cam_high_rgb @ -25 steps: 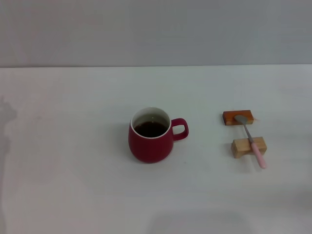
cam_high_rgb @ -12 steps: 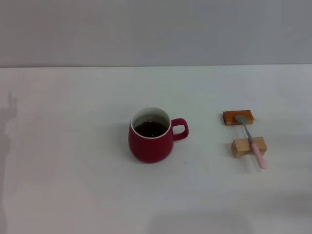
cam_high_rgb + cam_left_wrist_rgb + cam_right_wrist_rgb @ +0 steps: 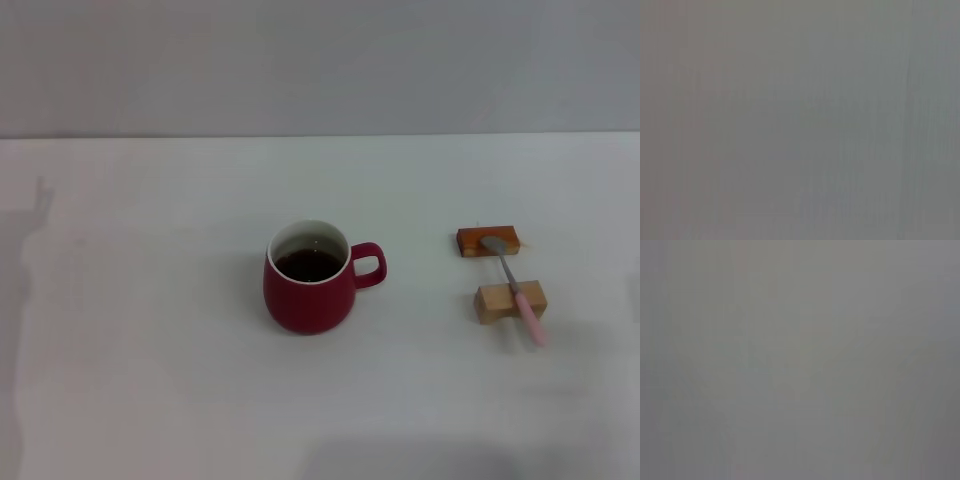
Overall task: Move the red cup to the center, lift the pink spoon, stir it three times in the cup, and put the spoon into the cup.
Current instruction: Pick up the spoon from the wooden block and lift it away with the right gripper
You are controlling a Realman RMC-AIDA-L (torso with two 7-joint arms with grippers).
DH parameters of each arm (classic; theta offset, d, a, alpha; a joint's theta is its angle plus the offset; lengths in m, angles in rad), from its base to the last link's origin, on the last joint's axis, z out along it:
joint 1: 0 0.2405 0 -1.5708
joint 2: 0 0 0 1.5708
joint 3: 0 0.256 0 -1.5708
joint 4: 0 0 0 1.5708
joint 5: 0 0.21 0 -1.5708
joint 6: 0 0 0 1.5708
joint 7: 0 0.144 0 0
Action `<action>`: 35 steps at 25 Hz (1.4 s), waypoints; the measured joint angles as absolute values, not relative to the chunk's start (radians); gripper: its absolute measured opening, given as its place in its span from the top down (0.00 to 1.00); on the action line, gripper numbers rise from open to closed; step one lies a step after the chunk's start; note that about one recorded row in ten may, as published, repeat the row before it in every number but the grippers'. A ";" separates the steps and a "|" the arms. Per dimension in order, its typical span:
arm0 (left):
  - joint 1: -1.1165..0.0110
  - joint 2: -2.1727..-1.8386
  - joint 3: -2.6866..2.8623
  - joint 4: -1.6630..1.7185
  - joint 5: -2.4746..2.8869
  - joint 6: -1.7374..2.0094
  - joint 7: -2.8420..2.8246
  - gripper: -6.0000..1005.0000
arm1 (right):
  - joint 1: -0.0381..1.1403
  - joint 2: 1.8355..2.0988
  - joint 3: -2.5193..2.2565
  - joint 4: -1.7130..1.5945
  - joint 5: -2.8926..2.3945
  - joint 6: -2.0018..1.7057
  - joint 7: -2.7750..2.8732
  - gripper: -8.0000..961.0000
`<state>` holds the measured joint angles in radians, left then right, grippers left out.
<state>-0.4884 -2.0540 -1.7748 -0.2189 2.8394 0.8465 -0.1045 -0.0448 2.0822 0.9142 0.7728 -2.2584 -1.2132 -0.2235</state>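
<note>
The red cup (image 3: 309,280) stands upright near the middle of the white table in the head view, its handle pointing right and dark liquid inside. The pink spoon (image 3: 518,289) lies to its right, resting across two small wooden blocks, its grey bowl on the far block and its pink handle pointing toward me. Neither gripper shows in the head view. Both wrist views show only a plain grey blur.
A darker wooden block (image 3: 488,241) and a pale wooden block (image 3: 510,302) lie under the spoon at the right. The white table (image 3: 150,380) ends at a grey wall at the back. A faint shadow lies at the table's left edge.
The faint shadow at the left edge of the table has shifted to the right and upward. The cup, spoon and blocks have not moved.
</note>
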 joint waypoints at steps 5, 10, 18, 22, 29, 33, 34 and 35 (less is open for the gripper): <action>-0.492 -2.052 -1.779 -0.221 2.840 0.846 -0.079 0.16 | -0.135 2.073 0.696 0.981 -2.065 -1.140 -0.475 0.23; -0.491 -2.053 -1.798 -0.231 2.839 0.848 -0.052 0.16 | -0.168 2.064 0.631 1.055 -2.031 -1.034 -0.491 0.23; -0.489 -2.049 -1.800 -0.234 2.840 0.855 -0.051 0.16 | -0.252 2.032 0.522 1.192 -1.965 -0.895 -0.636 0.23; -0.489 -2.048 -1.809 -0.235 2.839 0.857 -0.051 0.16 | -0.274 1.978 0.452 1.275 -1.878 -0.876 -0.728 0.23; -0.475 -2.054 -1.815 -0.246 2.839 0.861 -0.054 0.16 | -0.256 1.931 0.329 1.344 -1.666 -0.997 -0.895 0.23; -0.469 -2.056 -1.815 -0.246 2.839 0.866 -0.061 0.16 | -0.240 1.921 0.321 1.343 -1.655 -1.007 -0.887 0.23; -0.468 -2.056 -1.816 -0.246 2.839 0.867 -0.061 0.16 | -0.236 1.919 0.321 1.342 -1.651 -1.008 -0.887 0.23; -0.467 -2.057 -1.816 -0.246 2.839 0.868 -0.062 0.16 | -0.230 1.916 0.321 1.341 -1.644 -1.008 -0.887 0.23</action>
